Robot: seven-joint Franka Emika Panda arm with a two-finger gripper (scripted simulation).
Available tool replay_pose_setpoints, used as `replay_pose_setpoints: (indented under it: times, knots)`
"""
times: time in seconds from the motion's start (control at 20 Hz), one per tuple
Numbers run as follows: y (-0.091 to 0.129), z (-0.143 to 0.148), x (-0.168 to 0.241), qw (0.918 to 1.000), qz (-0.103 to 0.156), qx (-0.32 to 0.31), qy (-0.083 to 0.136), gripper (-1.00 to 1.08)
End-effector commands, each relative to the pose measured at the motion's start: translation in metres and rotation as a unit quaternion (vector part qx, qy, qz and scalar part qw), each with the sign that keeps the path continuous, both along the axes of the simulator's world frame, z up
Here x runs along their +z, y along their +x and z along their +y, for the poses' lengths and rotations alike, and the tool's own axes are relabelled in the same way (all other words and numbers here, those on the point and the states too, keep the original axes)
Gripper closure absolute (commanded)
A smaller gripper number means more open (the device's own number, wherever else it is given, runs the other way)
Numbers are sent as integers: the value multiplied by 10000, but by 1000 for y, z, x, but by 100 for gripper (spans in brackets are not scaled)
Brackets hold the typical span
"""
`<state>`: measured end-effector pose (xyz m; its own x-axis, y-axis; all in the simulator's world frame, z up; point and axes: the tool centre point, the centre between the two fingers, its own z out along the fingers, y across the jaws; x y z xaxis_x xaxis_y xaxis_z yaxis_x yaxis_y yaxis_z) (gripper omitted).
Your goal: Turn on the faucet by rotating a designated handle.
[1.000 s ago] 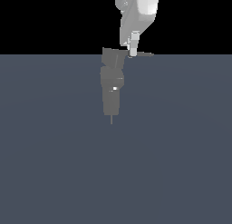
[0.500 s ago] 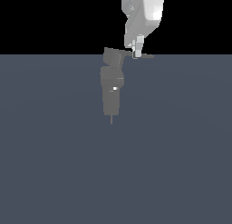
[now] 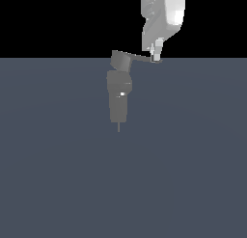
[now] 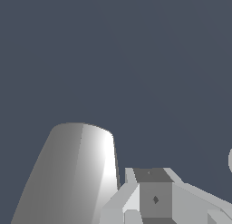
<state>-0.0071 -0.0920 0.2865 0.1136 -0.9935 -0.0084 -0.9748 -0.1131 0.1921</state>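
Observation:
In the exterior view the faucet [image 3: 119, 95] is a matte grey upright column with a white glint and a thin pin at its bottom. From its angled top cap the handle [image 3: 141, 57] reaches as a thin flat bar toward the exterior view's right. My white gripper [image 3: 156, 58] hangs down from above. Its fingers show as one narrow tip, shut with nothing between them, pressed against the handle's outer end. The wrist view shows a shiny grey rounded body [image 4: 72, 173] and a blocky grey piece [image 4: 154, 198]; I cannot tell which parts they are.
A flat slate-grey floor [image 3: 183, 174] spreads around the faucet, under a black background. No other object is in view.
My gripper has moved toward the exterior view's right and a little lower. The handle's outer end has stayed at about the same place.

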Motion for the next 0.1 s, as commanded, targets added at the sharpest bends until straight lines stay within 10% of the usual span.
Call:
replay_pose_setpoints:
  times: [0.0, 0.05]
  knots:
    - [3, -16, -4, 10000, 19, -95, -20, 108]
    - [3, -16, -4, 10000, 19, -95, -20, 108]
